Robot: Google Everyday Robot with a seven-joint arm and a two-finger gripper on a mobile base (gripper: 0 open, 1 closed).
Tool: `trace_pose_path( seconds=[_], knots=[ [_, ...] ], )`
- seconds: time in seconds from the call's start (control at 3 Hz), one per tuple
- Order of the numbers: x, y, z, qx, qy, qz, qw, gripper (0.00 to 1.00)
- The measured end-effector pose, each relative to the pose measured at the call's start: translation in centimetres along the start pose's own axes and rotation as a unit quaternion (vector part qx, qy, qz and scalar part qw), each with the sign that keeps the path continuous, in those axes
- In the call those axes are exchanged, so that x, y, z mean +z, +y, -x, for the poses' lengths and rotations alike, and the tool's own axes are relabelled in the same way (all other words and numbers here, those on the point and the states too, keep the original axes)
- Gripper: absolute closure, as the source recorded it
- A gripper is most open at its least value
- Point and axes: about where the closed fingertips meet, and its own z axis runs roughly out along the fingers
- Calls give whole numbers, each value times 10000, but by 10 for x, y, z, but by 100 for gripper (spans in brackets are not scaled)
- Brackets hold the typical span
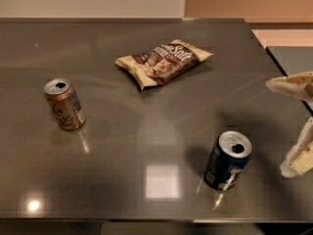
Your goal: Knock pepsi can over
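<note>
The pepsi can [228, 160], dark blue with white markings and a silver opened top, stands upright near the table's front right. My gripper [295, 124] is at the right edge of the view, to the right of the can and apart from it. Its two pale fingers [298, 155] are spread wide with nothing between them. The upper finger lies level with the space behind the can, and the lower finger is about level with the can's body.
A gold-brown can [64, 104] stands upright at the left. A brown and cream snack bag [164, 60] lies at the back middle. The dark glossy table [146, 131] ends just in front of the pepsi can and at the right.
</note>
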Motion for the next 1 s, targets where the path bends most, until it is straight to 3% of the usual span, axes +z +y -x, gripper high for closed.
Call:
trace_pose_path(
  seconds=[0.33, 0.67, 1.0],
  knots=[
    [10, 11, -1, -45, -250, 29, 9997, 0],
    [43, 35, -2, -209, -625, 86, 9978, 0],
    [59, 45, 3, -263, -720, 153, 9969, 0]
  ],
)
